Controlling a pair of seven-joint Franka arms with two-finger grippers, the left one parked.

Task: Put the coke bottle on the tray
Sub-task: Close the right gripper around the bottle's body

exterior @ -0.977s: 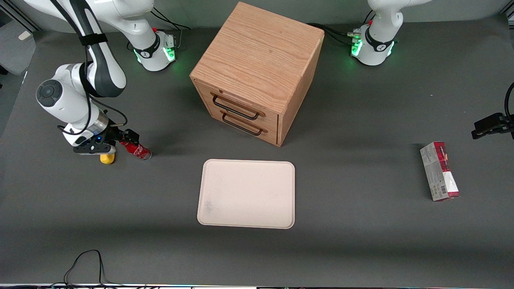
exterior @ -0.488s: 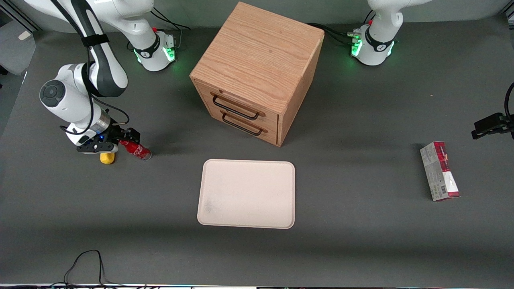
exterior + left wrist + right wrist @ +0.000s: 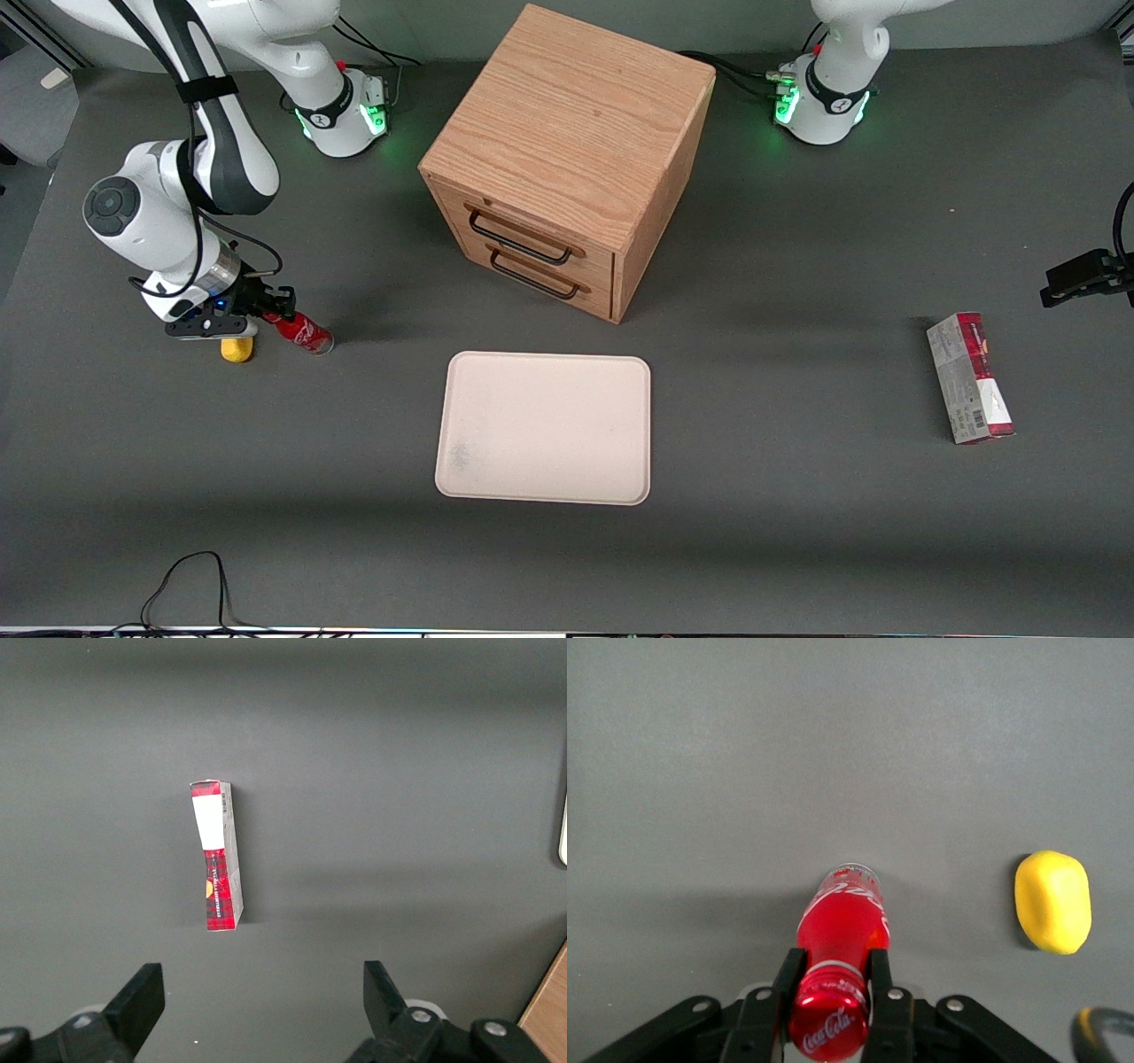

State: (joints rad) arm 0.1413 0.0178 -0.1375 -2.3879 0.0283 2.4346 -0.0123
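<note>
The coke bottle (image 3: 304, 332) is small and red with a red cap and silvery base. It stands upright on the dark table toward the working arm's end. My right gripper (image 3: 271, 310) is shut on its neck just under the cap. In the right wrist view the two black fingers (image 3: 788, 979) press on both sides of the coke bottle's (image 3: 843, 930) neck. The cream-white tray (image 3: 544, 428) lies flat near the table's middle, nearer to the front camera than the cabinet, and has nothing on it.
A yellow lemon-like object (image 3: 235, 349) lies close beside the gripper, also in the right wrist view (image 3: 1052, 902). A wooden two-drawer cabinet (image 3: 567, 159) stands above the tray. A red-and-grey carton (image 3: 969, 377) lies toward the parked arm's end, also in the left wrist view (image 3: 217, 856).
The right arm's wrist has shifted slightly back and forth. The gripper has closed on the bottle's neck now. The bottle's base stays in the same spot.
</note>
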